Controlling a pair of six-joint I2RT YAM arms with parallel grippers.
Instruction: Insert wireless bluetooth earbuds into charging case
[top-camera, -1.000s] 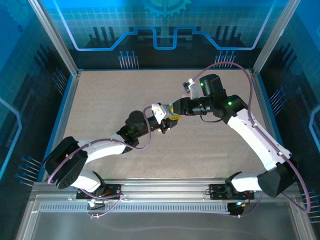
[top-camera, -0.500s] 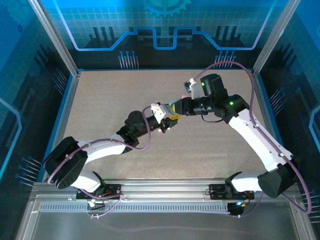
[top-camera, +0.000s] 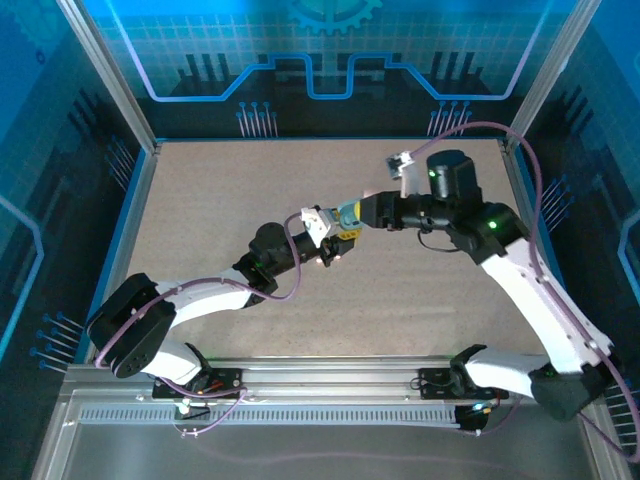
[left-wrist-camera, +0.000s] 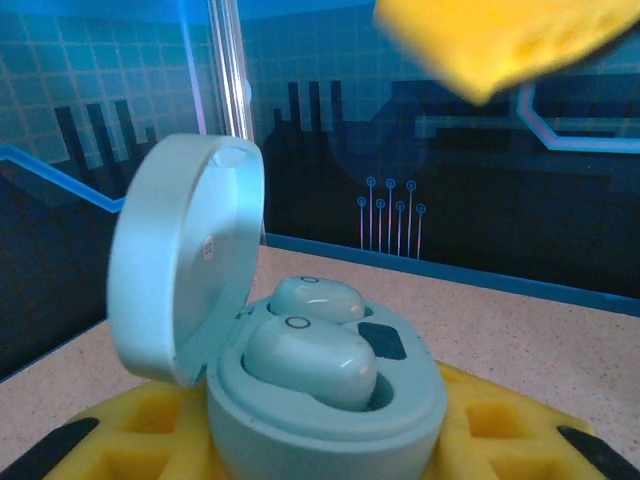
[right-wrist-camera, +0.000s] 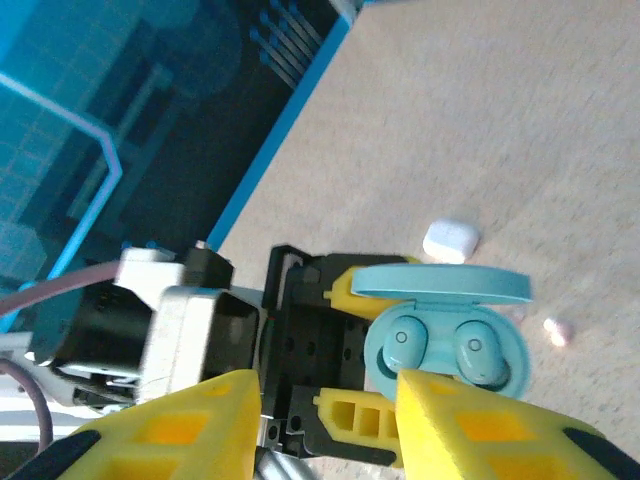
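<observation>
My left gripper (top-camera: 335, 238) is shut on the base of a pale blue charging case (left-wrist-camera: 330, 405), held above the table with its lid (left-wrist-camera: 185, 265) swung open. Two pale blue earbuds (left-wrist-camera: 310, 360) (left-wrist-camera: 318, 298) sit side by side in its sockets. In the right wrist view the same case (right-wrist-camera: 500, 385) and its earbuds (right-wrist-camera: 407, 340) lie just beyond my right gripper (right-wrist-camera: 325, 430). That gripper is open, its yellow fingers (right-wrist-camera: 170, 430) spread with nothing between them. One of the right gripper's yellow fingertips (left-wrist-camera: 510, 35) hangs above the case.
A small white case (right-wrist-camera: 450, 240) lies shut on the tan table (top-camera: 220, 190) beyond the held case. A tiny pink earbud (right-wrist-camera: 557, 330) lies to its right. Blue walls and a metal frame (top-camera: 105, 75) enclose the table.
The right arm has drawn back to the right, away from the case, and its jaws stand wider. The left arm and the case have not moved.
</observation>
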